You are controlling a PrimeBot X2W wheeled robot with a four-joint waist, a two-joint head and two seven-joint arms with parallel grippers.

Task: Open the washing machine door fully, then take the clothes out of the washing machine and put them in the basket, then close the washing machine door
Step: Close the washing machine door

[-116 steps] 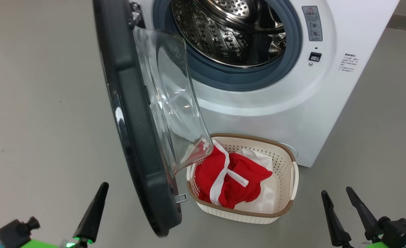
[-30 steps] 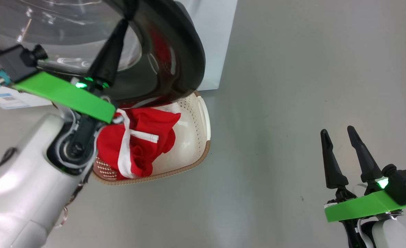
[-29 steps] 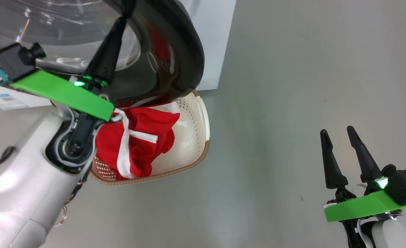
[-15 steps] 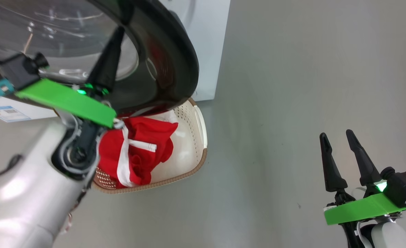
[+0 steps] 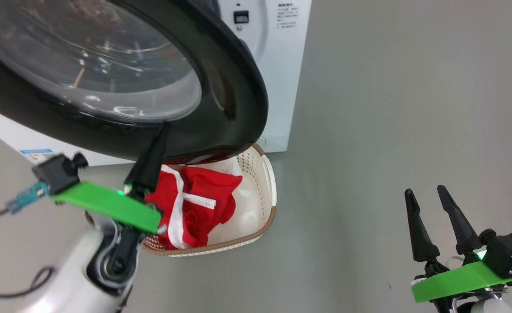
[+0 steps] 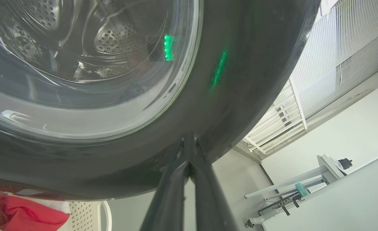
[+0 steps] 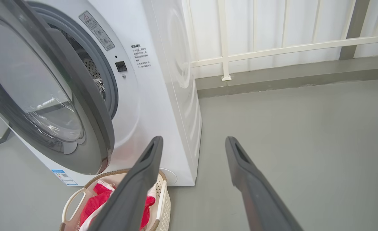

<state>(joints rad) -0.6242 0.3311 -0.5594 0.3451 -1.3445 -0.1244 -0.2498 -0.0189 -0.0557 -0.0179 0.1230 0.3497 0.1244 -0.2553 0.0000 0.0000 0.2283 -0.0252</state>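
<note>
Head view: left gripper (image 5: 164, 127), fingers pressed together, tip at the black rim of the door (image 5: 243, 87). Right gripper (image 5: 425, 193) spread, empty, over the floor (image 5: 390, 108). Clothes (image 5: 195, 202) lie in the basket (image 5: 268, 195) beneath the door.

Left wrist view: joined fingertips at the rim.

Right wrist view: door ajar on the washer (image 7: 150, 96).

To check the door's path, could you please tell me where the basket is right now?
The basket sits on the floor at the washing machine's front, lower centre of the head view, partly beneath the door, holding the red clothes.
</note>
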